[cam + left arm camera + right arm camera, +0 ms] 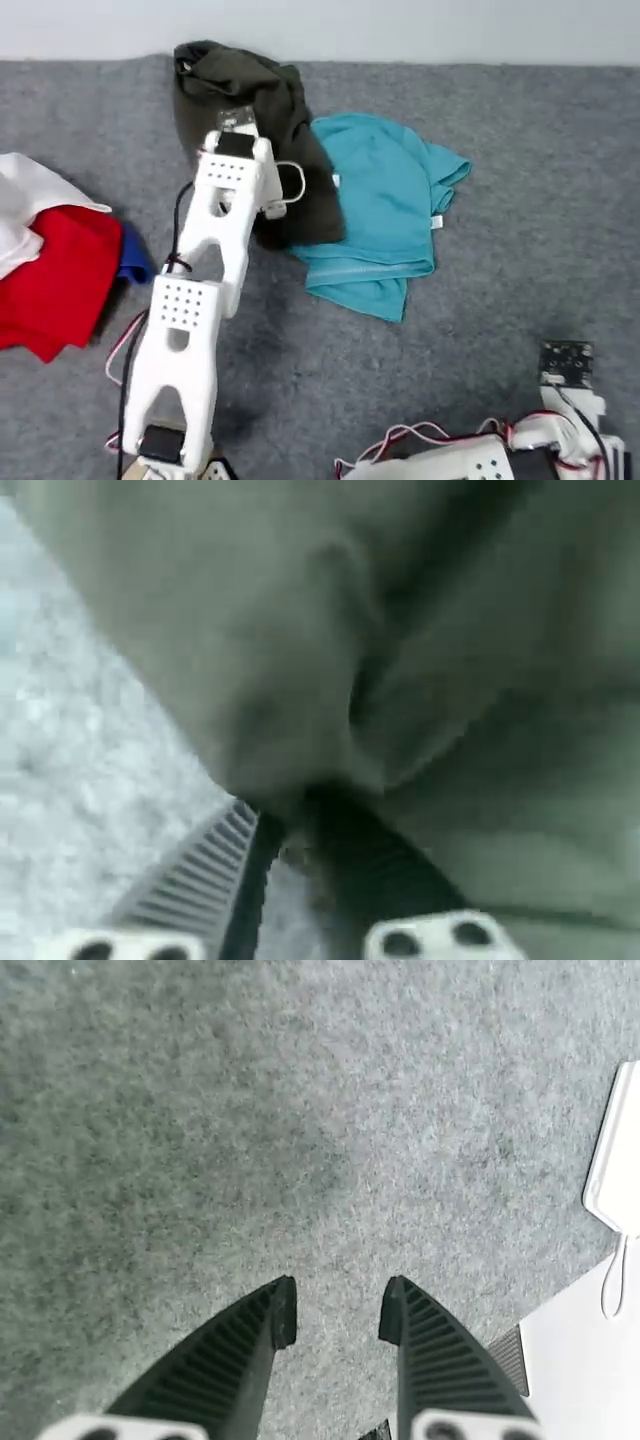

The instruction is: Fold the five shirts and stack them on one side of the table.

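Note:
A dark green shirt [250, 90] lies crumpled at the back of the table, partly over a teal shirt [385, 215]. My left gripper [238, 125] sits on the dark green shirt, shut on a fold of its cloth [300, 680] in the left wrist view, with the gripper [290, 815] pinching the fabric. At the left edge a red shirt [55, 275], a white shirt [25, 200] and a bit of a blue shirt [133, 258] lie in a pile. My right gripper [338, 1312] hangs mostly closed over bare grey mat, holding nothing.
The grey mat [520, 250] covers the table. The right arm [520, 450] rests low at the front right corner with its cables. A white object [615, 1160] and a pale surface lie beyond the mat's edge in the right wrist view.

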Available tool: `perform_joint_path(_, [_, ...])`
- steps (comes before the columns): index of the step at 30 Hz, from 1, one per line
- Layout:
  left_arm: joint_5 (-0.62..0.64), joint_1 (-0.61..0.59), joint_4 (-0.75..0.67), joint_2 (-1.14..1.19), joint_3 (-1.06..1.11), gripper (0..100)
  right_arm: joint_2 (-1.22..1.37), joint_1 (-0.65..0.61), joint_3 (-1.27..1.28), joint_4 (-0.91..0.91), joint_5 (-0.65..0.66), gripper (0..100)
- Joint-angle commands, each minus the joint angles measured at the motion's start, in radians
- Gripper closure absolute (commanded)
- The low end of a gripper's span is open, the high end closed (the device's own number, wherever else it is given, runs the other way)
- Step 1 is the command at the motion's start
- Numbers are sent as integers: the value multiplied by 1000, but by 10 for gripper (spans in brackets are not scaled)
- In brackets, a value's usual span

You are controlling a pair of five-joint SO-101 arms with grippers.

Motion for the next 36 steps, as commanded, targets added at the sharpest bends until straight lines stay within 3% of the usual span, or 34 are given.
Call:
perform_joint_path(1, [18, -66, 37, -123, -110, 989, 10, 15, 48, 87, 14, 847])
perform_joint_path(7, [-12, -216, 37, -407, -150, 989, 10, 15, 46, 87, 14, 847])
perform_joint_path(11, [-206, -414, 31, -592, -186, 989, 10, 15, 49, 87, 14, 847])
perform_joint_path(16, [-466, -753, -58, -715, -232, 988, 10, 15, 49, 87, 14, 847])
perform_joint_path(20, [-493, -993, -176, -721, -229, 987, 10, 13, 49, 87, 14, 847])
perform_joint_path(25, [-491, -1155, -184, -692, -220, 986, 10, 8, 49, 87, 14, 847])
perform_joint_path(28, [-489, -1198, -150, -646, -219, 985, 10, 13, 49, 87, 14, 847])
perform_joint_path(31, [-488, -1143, -15, -586, -222, 958, 10, 13, 49, 87, 14, 847])
perform_joint_path(32, [-488, -1119, 40, -571, -220, 921, 10, 13, 48, 87, 14, 847])
perform_joint_path(36, [-423, -1082, 34, -557, -202, 716, 10, 15, 43, 87, 14, 847])
